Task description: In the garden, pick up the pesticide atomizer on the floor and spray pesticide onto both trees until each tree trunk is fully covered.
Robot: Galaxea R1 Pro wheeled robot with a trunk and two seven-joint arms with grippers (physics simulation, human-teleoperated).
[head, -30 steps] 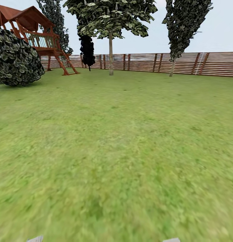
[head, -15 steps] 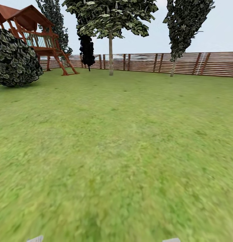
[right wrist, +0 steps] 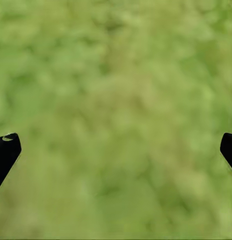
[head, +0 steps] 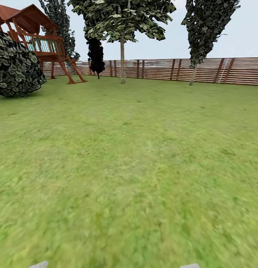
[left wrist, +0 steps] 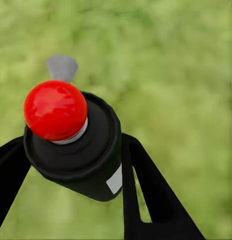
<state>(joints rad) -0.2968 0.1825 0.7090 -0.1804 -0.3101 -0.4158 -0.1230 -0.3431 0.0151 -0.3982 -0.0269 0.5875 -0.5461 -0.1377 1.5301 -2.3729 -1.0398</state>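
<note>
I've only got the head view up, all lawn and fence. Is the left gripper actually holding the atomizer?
Observer: Yes. In the left wrist view the left gripper is shut on the pesticide atomizer, a black can, with a black finger against each side.
Operator: Which end is facing that camera?
Observer: The top; its red round cap points at the lens, with grass behind it.
Operator: And the right one?
Observer: The right gripper is open with nothing between its fingertips, just blurred lawn beyond.
</note>
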